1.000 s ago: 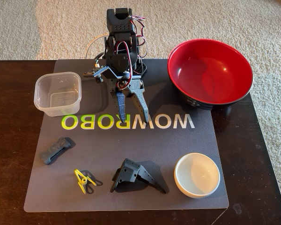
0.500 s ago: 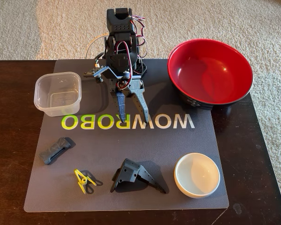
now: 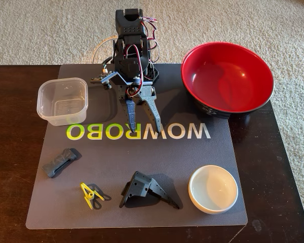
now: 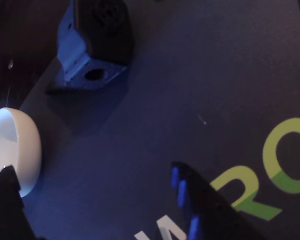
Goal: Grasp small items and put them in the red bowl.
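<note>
- Small items lie scattered on the grey mat [image 3: 192, 167] in the fixed view, none yet in the red bowl [image 3: 227, 76], which sits at the mat's far right corner; the clear tub [image 3: 62, 100] is far left, the ribbed block [image 3: 60, 162] below it, the yellow-and-black clip [image 3: 92, 195], black bracket [image 3: 148, 189] and white dish [image 3: 213, 189] along the near edge.
- Same view: the gripper [image 3: 145, 120] hangs over the mat's lettering between tub and bowl, jaws slightly parted, holding nothing; the way to the near row looks unobstructed, though bracket and dish lie near each other.
- Wrist view: the bracket [image 4: 92, 45] lies at top left, the dish [image 4: 12, 147] at the left edge, and one dark fingertip [image 4: 210, 207] over the lettering.
- Risks, as I judge them: the bracket's angled faces could slip from a narrow pinch; the dish's smooth rim may skate away; a reach for either might nudge the other.
</note>
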You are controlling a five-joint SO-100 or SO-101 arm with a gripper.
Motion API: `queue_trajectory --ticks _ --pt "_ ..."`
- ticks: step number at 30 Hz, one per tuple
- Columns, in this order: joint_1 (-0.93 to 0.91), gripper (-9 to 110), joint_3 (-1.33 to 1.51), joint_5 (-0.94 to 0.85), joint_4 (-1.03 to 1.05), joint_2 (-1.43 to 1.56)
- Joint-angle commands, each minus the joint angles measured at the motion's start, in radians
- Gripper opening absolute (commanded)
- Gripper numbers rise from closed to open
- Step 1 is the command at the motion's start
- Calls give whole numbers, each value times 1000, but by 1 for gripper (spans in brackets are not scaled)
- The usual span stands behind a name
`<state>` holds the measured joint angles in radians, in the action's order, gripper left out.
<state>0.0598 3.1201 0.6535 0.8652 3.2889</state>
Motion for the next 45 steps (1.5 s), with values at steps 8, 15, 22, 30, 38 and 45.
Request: queue_trajectory --ticks 8,15,22,30,38,45 --pt "11 42 -3 9 3 6" --pt "11 42 -3 9 3 6" --pt "11 42 -3 9 3 6" --pt "-55 41 -3 345 100 6" --pt "-437 32 -169 178 107 2" --pt "-653 39 -554 305 170 -11"
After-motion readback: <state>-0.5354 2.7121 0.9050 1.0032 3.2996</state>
